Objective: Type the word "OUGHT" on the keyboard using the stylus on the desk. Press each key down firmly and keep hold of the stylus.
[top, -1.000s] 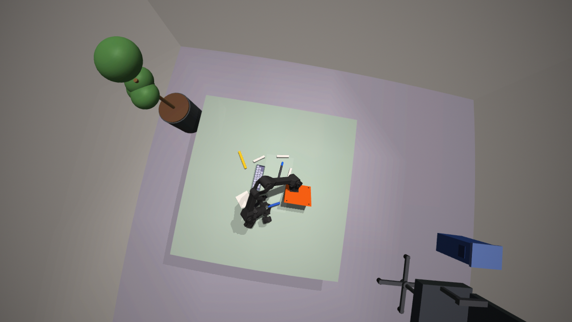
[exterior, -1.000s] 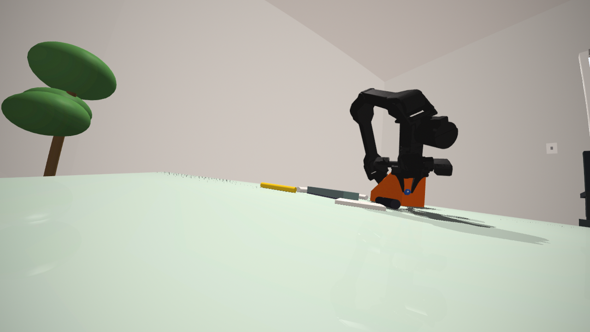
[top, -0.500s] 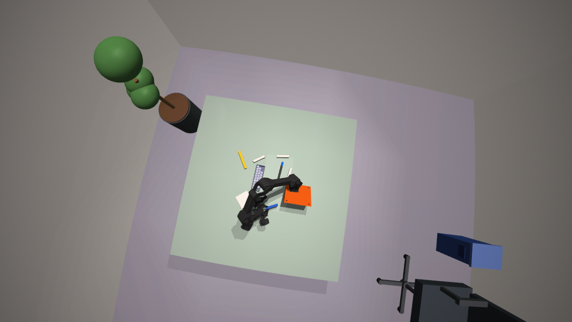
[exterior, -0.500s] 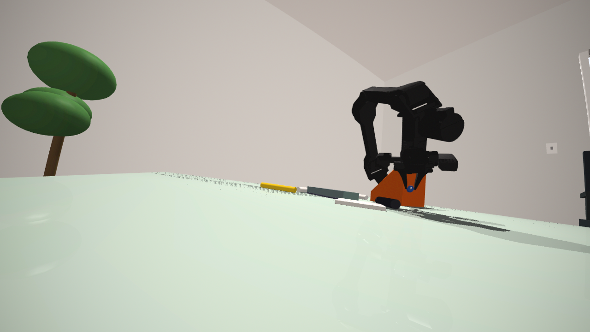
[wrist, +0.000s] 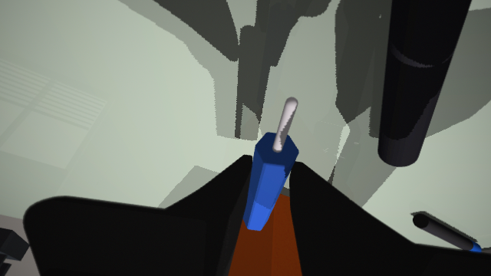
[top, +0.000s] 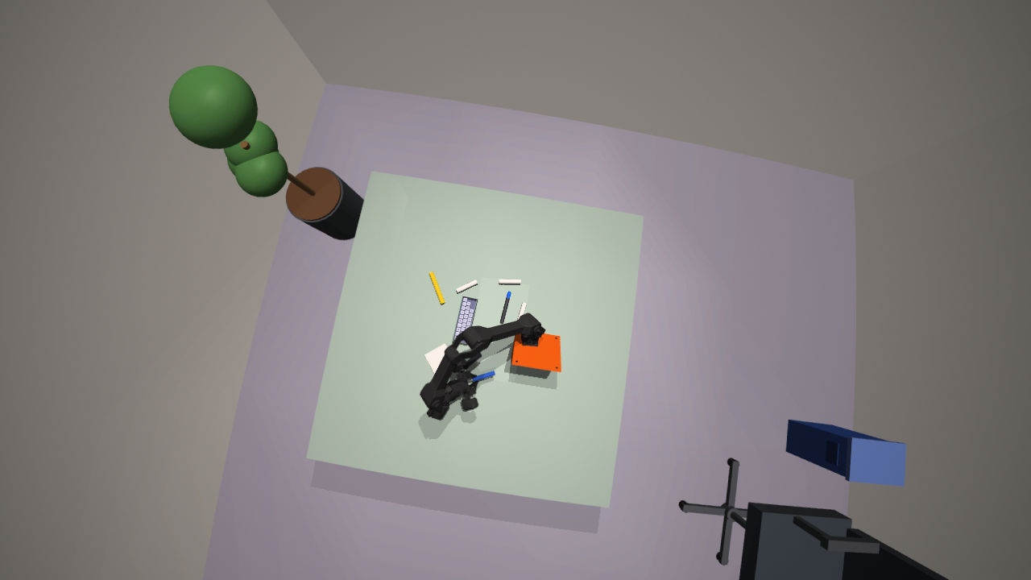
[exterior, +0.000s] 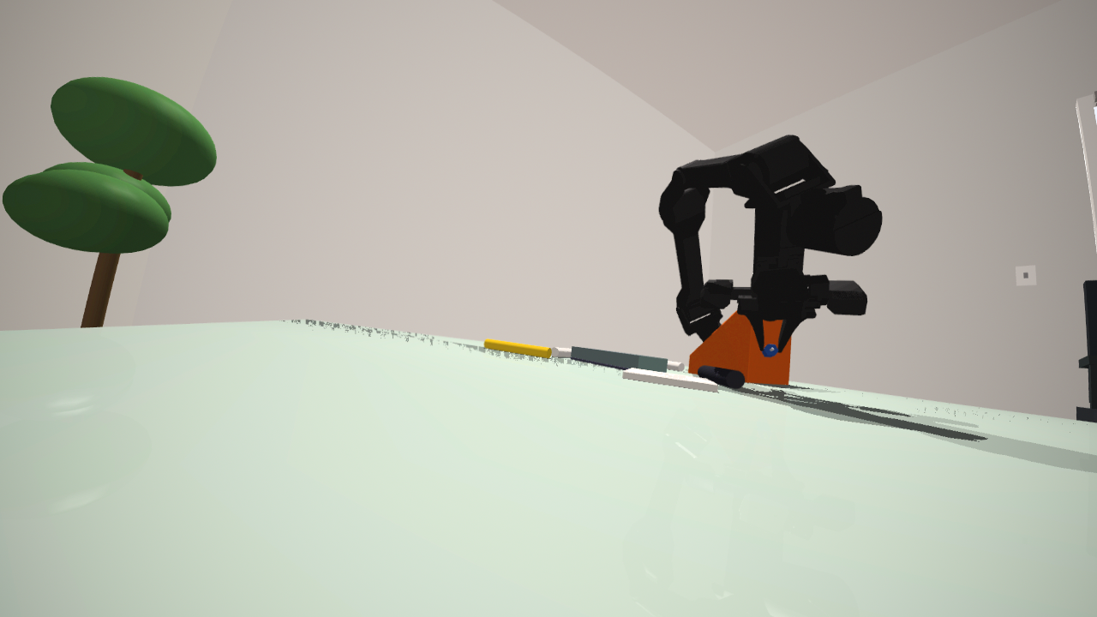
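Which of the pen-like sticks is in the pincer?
The blue hexagonal stylus with the thin pale tip; the others lie on the desk.

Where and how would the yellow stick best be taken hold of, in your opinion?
Probably at mid-length, from straight above, jaws closing across its width: the yellow stick is long, thin and lying flat.
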Robot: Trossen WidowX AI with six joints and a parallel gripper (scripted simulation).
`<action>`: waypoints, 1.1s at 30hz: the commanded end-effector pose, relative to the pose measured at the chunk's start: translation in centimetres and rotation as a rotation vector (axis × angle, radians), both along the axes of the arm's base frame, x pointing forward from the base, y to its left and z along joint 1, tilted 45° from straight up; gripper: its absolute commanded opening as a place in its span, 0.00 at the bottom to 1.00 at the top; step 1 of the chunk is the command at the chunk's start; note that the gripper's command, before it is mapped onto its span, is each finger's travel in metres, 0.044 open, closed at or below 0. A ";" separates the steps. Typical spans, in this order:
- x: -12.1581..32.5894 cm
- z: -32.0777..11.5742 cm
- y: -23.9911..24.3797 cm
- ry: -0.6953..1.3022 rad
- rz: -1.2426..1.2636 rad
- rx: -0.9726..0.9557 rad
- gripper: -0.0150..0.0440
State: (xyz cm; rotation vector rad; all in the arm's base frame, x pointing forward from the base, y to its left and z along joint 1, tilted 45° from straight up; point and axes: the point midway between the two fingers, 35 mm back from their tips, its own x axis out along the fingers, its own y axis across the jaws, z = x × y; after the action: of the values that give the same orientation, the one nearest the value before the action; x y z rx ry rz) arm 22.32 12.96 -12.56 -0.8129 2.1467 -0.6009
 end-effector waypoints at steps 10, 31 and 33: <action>0.2 -1.3 -1.1 0.003 0.005 0.001 0.25; -0.1 -3.6 -3.4 0.003 0.004 -0.001 0.25; -0.1 -3.6 -3.4 0.003 0.004 -0.001 0.25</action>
State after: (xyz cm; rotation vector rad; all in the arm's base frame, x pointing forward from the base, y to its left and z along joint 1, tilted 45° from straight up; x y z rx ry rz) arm 22.34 9.85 -15.97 -0.8109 2.1434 -0.6017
